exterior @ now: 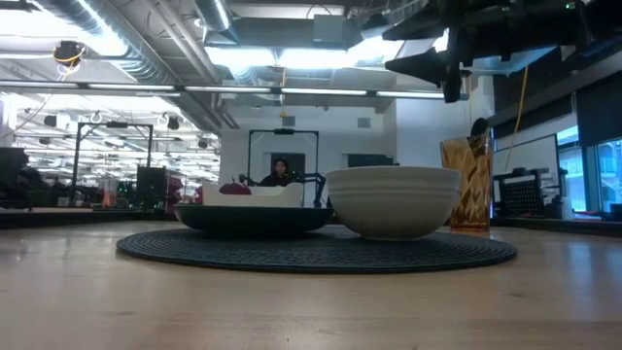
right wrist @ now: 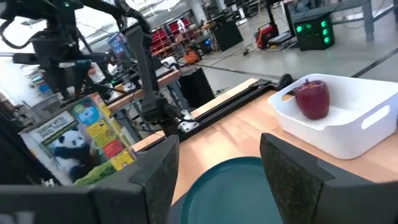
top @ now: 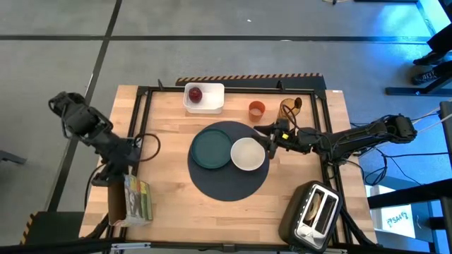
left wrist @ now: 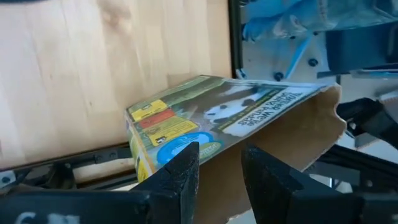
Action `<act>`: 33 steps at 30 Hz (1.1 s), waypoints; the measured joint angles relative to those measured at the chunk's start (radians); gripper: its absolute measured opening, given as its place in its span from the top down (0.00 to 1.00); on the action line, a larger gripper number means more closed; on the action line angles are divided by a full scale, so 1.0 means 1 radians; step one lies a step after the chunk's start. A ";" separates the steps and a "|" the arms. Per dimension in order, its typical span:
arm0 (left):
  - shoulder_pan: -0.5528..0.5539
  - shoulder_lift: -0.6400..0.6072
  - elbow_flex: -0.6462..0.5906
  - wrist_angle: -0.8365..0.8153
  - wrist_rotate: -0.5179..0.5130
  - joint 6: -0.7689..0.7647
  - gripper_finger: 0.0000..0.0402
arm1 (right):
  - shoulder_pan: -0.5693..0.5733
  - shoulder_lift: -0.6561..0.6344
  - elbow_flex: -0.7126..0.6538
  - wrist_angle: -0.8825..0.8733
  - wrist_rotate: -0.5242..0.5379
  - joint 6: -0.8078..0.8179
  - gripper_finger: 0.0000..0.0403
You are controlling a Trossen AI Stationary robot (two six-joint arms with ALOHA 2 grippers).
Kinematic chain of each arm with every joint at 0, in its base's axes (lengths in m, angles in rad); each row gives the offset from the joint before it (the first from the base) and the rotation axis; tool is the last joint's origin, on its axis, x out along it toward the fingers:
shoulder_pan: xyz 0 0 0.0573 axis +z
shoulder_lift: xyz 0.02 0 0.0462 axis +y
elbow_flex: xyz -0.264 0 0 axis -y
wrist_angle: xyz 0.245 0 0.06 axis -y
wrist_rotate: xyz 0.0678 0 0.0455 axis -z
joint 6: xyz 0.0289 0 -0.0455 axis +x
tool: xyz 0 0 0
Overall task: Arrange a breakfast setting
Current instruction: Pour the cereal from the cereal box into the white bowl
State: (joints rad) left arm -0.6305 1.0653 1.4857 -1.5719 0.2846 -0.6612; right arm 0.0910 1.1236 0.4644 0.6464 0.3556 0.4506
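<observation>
A dark round mat (top: 227, 180) lies mid-table and carries a teal plate (top: 210, 150) and a white bowl (top: 247, 154) side by side. A small orange cup (top: 256, 109) stands behind the mat. A red fruit (right wrist: 313, 99) lies in a white tray (top: 212, 103) at the far edge. My right gripper (right wrist: 217, 168) is open and empty, raised just right of the bowl (exterior: 394, 199). My left gripper (left wrist: 221, 165) is open at the near left, its fingers close over the yellow-green cereal box (left wrist: 205, 115), which stands upright. Spoon and bagel are not visible. My left gripper's open fingers (left wrist: 183, 168) stand over the cereal box's open top (left wrist: 292, 137). I cannot tell whether they touch it. The box stands on the table's near-left corner.
A silver-and-black toaster (top: 313, 214) stands at the near right corner. An amber see-through thing (top: 289, 107) stands right of the cup. A black rail frame (top: 141, 106) runs round the table. A person (exterior: 280, 171) shows far off in the room.
</observation>
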 joint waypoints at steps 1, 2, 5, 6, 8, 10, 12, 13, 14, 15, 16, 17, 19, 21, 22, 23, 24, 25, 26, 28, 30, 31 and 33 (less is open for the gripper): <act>-0.007 0.003 0.000 0.000 -0.008 -0.017 0.72 | 0.000 0.000 0.000 0.000 0.004 -0.009 0.47; -0.011 0.003 0.000 0.000 -0.013 -0.031 0.72 | 0.000 0.000 0.000 0.000 0.008 -0.014 0.47; -0.020 0.003 0.001 0.000 -0.013 -0.052 0.72 | 0.000 0.000 0.000 0.001 0.027 -0.015 0.47; -0.020 0.004 0.005 0.000 -0.020 -0.046 0.72 | 0.000 0.000 0.000 0.000 0.032 -0.015 0.47; -0.019 0.004 0.022 0.011 -0.061 -0.014 0.72 | 0.000 0.000 0.000 0.001 0.044 -0.015 0.47; -0.012 0.004 0.048 0.066 -0.114 0.059 0.72 | 0.000 0.000 0.000 0.005 0.045 -0.015 0.47; 0.002 0.004 0.073 0.154 -0.181 0.171 0.72 | 0.000 0.000 0.000 0.012 0.045 -0.015 0.47; 0.008 0.004 0.082 0.203 -0.206 0.236 0.72 | 0.000 0.000 0.000 0.015 0.045 -0.015 0.47; 0.012 0.004 0.089 0.248 -0.216 0.307 0.72 | 0.000 0.000 0.000 0.015 0.045 -0.015 0.47; 0.012 0.004 0.091 0.284 -0.208 0.377 0.72 | 0.000 0.000 0.000 0.015 0.045 -0.015 0.47; 0.012 0.004 0.092 0.303 -0.181 0.429 0.72 | 0.000 0.000 0.000 0.015 0.045 -0.015 0.47; 0.009 0.008 0.092 0.304 -0.140 0.468 0.72 | 0.000 0.000 0.000 0.014 0.045 -0.017 0.47; 0.001 0.030 0.092 0.276 -0.050 0.504 0.72 | 0.000 0.000 0.000 0.010 0.044 -0.039 0.47; -0.021 0.064 0.092 0.207 0.035 0.539 0.72 | 0.000 0.000 0.000 0.002 0.031 -0.064 0.47; -0.039 0.082 0.092 0.165 0.062 0.569 0.72 | 0.000 0.000 0.000 -0.005 0.027 -0.067 0.47; -0.059 0.099 0.091 0.124 0.071 0.600 0.72 | 0.001 0.000 0.000 -0.013 0.029 -0.067 0.47; -0.077 0.113 0.091 0.085 0.068 0.635 0.72 | 0.001 0.000 0.000 -0.021 0.035 -0.067 0.47; -0.093 0.123 0.091 0.052 0.057 0.675 0.72 | 0.001 0.000 0.000 -0.027 0.043 -0.067 0.47; -0.105 0.131 0.091 0.028 0.035 0.714 0.72 | 0.001 0.000 0.000 -0.030 0.049 -0.067 0.47; -0.123 0.150 0.092 -0.001 -0.031 0.775 0.72 | 0.001 0.000 0.000 -0.028 0.055 -0.065 0.47; -0.132 0.166 0.091 0.004 -0.077 0.819 0.72 | 0.001 0.000 0.000 -0.027 0.055 -0.062 0.47; -0.134 0.169 0.090 0.004 -0.089 0.838 0.72 | 0.001 0.000 0.000 -0.028 0.060 -0.062 0.47; -0.138 0.170 0.090 0.000 -0.091 0.863 0.72 | 0.001 0.000 0.000 -0.027 0.074 -0.061 0.47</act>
State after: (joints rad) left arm -0.7690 1.2350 1.5753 -1.5719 0.1934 0.2021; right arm 0.0921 1.1233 0.4641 0.6196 0.4299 0.3893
